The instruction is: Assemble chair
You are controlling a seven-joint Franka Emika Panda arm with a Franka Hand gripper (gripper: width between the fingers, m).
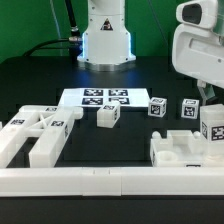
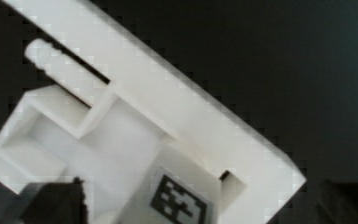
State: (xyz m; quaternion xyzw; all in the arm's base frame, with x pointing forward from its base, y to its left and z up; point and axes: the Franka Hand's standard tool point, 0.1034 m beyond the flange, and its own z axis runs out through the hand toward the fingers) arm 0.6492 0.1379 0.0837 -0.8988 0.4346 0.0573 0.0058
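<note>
My gripper (image 1: 207, 102) hangs at the exterior view's right, just above a white chair part (image 1: 186, 150) with an upright tagged piece (image 1: 213, 126). In the wrist view that glossy white part (image 2: 149, 110) fills the left of the picture: a long flat slab with a stepped block and two pegs on one side. Its black-and-white tag (image 2: 176, 196) lies between my dark fingers (image 2: 48, 203). The gripper (image 2: 194, 205) is open, its jaws standing wide on either side of the part. I cannot tell whether the pads touch it.
Three small tagged white pieces (image 1: 108, 115) (image 1: 158, 107) (image 1: 189, 108) stand mid-table. Bigger white chair parts (image 1: 40, 132) lie at the exterior view's left. The marker board (image 1: 100, 97) lies before the robot base (image 1: 105, 40). A long white rail (image 1: 110, 185) runs along the front.
</note>
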